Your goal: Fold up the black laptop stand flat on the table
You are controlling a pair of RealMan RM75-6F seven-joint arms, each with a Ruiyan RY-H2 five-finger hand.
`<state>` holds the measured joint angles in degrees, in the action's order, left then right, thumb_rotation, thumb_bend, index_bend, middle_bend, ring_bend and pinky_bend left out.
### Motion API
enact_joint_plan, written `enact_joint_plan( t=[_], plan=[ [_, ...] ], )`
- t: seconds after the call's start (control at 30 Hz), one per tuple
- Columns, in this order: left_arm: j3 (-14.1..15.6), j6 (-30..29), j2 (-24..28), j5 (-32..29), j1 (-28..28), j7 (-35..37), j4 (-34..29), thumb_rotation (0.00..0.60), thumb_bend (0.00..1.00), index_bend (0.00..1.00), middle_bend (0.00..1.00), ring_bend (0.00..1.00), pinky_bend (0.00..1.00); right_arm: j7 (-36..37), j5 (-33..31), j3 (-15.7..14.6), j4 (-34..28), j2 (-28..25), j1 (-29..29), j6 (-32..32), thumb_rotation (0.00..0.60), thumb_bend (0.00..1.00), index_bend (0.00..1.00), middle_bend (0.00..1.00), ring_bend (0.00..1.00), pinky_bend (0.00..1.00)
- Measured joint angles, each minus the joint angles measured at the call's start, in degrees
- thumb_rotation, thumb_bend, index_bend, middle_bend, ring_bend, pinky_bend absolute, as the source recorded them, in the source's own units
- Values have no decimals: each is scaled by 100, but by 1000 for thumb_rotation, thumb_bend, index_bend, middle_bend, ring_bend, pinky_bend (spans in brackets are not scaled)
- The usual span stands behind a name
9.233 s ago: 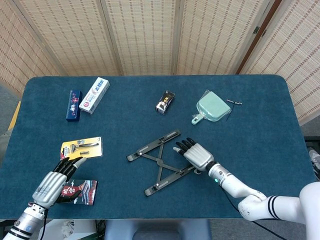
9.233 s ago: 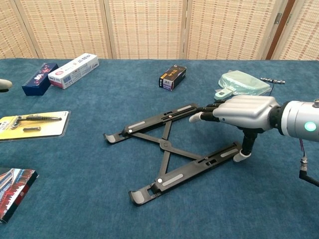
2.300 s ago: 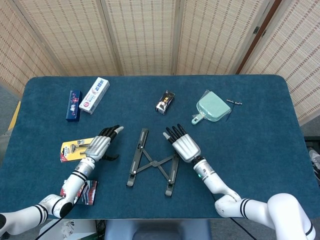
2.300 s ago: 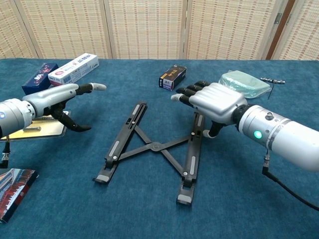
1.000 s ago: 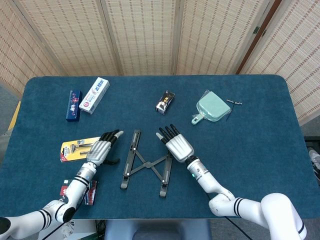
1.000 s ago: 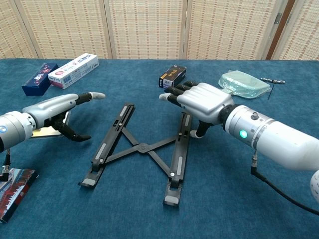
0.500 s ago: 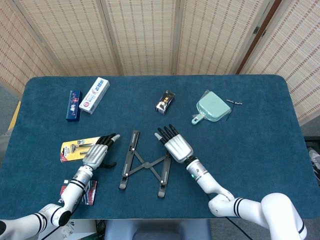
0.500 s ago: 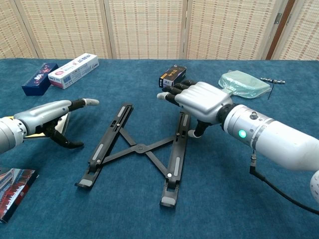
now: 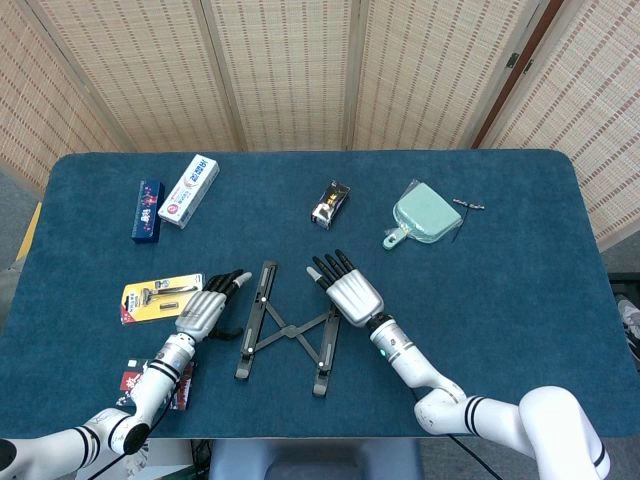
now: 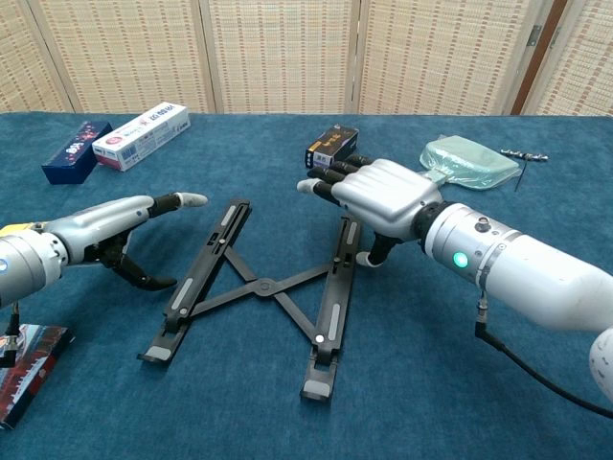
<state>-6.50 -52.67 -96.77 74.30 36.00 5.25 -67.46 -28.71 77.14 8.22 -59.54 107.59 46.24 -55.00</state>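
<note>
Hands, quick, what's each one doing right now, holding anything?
Left hand: open, fingers apart beside the laptop stand, holding nothing.
Right hand: open, over the stand's right rail, gripping nothing.

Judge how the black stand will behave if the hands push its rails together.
The stand probably scissors shut, since its crossbars cross at a central pivot. Lying low on the cloth, it likely slides rather than tips. Thin bars suggest it is light.

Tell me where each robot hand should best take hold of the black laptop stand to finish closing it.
Probably the outer long edges of the two side rails. The laptop stand lies flat, its rails still joined by a spread X linkage. The left robot hand, open beside the left rail, could push inward from the left; the right robot hand, over the right rail, from the right.
</note>
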Motion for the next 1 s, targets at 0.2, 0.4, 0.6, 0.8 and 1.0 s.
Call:
enact_joint_plan(
  t=[0.2,0.4,0.6,0.8,1.0],
  plan=[
    [-10,24,44,-1,-9,85,-139,600,238,0,0,0,0,49,12,2,38,25,1,-1,600,128,0,0,0,0],
    [-26,86,19,3,34,97,-175,600,238,0,0,0,0,78,66,-6,113,90,13,-33,600,128,0,0,0,0],
    [-35,158,26,7,60,188,-196,600,238,0,0,0,0,165,143,-11,206,132,18,-101,600,128,0,0,0,0],
    [13,308,102,33,96,284,-252,600,238,0,0,0,0,378,314,-63,331,184,46,-146,600,128,0,0,0,0],
    [35,408,166,55,121,436,-325,600,238,0,0,0,0,673,510,-126,472,237,84,-209,600,128,0,0,0,0]
  ],
)
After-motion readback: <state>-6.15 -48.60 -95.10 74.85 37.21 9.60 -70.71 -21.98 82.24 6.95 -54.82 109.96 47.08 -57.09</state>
